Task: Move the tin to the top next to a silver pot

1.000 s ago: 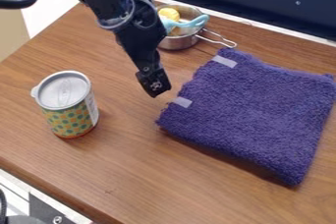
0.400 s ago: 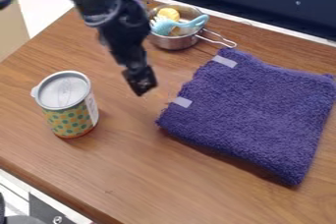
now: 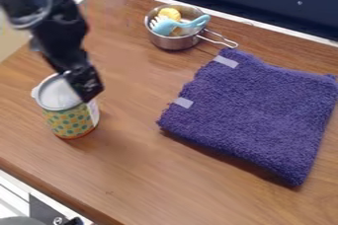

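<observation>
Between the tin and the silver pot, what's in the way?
In the camera view, the black gripper hangs over the right of the tin, on the side toward the silver pot; beyond it the stretch is bare wooden tabletop.

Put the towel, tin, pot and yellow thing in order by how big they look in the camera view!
1. Towel
2. Tin and pot: unsure, the tin is nearer
3. Yellow thing

My fixed camera looks down at a slant from above the wooden table [image 3: 158, 169], facing across it toward the dark blue panel [image 3: 257, 4]. I'm fairly close: the wooden table (its edge cutting diagonally through my lower left) runs past the right and bottom borders.
</observation>
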Robot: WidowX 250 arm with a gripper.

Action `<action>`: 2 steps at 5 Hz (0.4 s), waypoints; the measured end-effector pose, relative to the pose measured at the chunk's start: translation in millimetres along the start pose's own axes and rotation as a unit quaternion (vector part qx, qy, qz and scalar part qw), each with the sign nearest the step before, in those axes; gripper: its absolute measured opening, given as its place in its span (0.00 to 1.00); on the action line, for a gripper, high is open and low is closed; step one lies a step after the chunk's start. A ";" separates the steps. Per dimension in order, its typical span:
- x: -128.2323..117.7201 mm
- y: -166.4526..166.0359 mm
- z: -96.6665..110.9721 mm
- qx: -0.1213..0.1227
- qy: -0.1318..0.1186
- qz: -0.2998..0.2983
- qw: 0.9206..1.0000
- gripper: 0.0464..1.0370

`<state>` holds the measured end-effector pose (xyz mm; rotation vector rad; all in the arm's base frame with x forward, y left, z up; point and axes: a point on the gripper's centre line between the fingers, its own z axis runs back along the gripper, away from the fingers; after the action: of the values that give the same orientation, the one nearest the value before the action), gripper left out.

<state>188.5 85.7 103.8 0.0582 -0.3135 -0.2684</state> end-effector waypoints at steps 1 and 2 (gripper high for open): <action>-22.7 5.4 4.0 -0.016 0.033 0.011 0.999 0.96; -40.9 10.4 4.8 -0.035 0.067 0.034 0.997 0.96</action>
<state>152.2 106.6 97.3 -0.0032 -0.1729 -0.2065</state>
